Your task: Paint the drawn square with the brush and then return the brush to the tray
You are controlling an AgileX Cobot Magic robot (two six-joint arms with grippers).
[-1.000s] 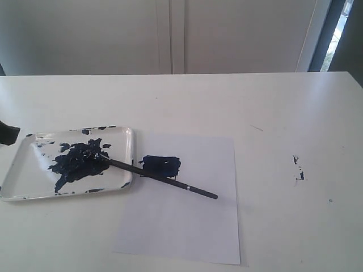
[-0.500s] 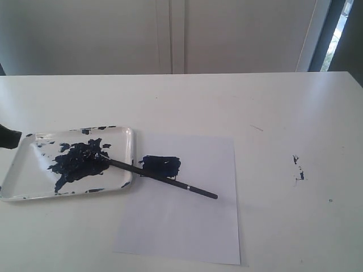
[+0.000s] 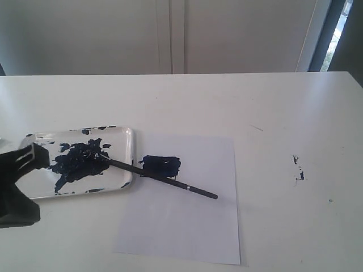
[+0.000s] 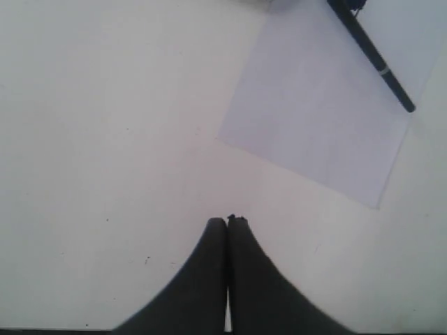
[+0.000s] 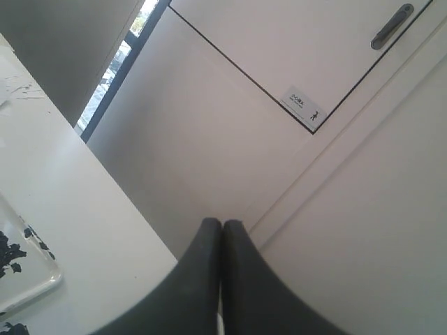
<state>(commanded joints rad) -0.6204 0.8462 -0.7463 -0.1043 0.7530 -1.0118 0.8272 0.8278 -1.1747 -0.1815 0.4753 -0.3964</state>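
white tabletop (image 3: 272, 107) under a pale wall, everything gathered by the tray (image 3: 129, 139). the drawn square (image 3: 160, 165), filled navy, lies just beside the tray's rim on the paper sheet (image 3: 187, 226). the brush (image 3: 164, 180) rests tip in the tray's paint, handle sloping out over the rim, so i judge it only half returned. my left gripper (image 4: 227, 220) hangs by the tray's end away from the paper, fingers pressed together, empty. my right gripper (image 5: 222, 223), likewise closed and empty, points at the wall.

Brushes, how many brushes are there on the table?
1. The brush lies slanted, its tip inside the tray, its handle crossing the tray's rim and resting out on the white paper. No other brush shows in any view.
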